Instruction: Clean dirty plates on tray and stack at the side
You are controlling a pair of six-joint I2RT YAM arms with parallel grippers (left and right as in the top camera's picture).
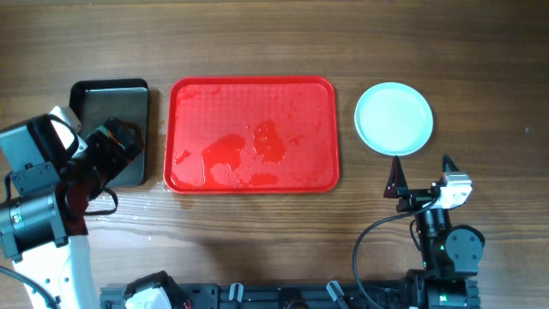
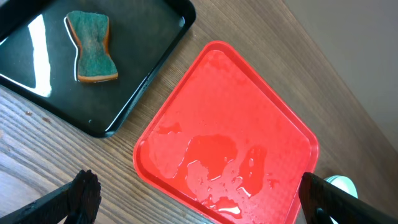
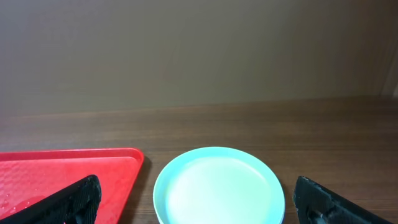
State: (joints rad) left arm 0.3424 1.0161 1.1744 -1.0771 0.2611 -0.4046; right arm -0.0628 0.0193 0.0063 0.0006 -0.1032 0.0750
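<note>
I am looking down on a brown wooden surface (image 1: pixel 257 34) that is carrying everything. The large red rectangular plastic tray (image 1: pixel 254 82) is lying at its middle, with wet patches glistening across its lower half. Just beside its left edge sits the smaller glossy black rectangular tray (image 1: pixel 129 99), which the left arm is partly covering in the overhead view. The pale mint-white round plates (image 1: pixel 394 118) are resting on the surface to the right of the red tray, near it but apart. I am seeing one clean outline and cannot tell how many are stacked. Only the left wrist view is showing me a green-and-orange sponge (image 2: pixel 92 46) lying in the black tray. The left claw (image 2: pixel 198 180) is hanging released, fingers spread wide. The right claw (image 3: pixel 196 186) is hovering equally spread, gripping nothing, just short of the plates.
</note>
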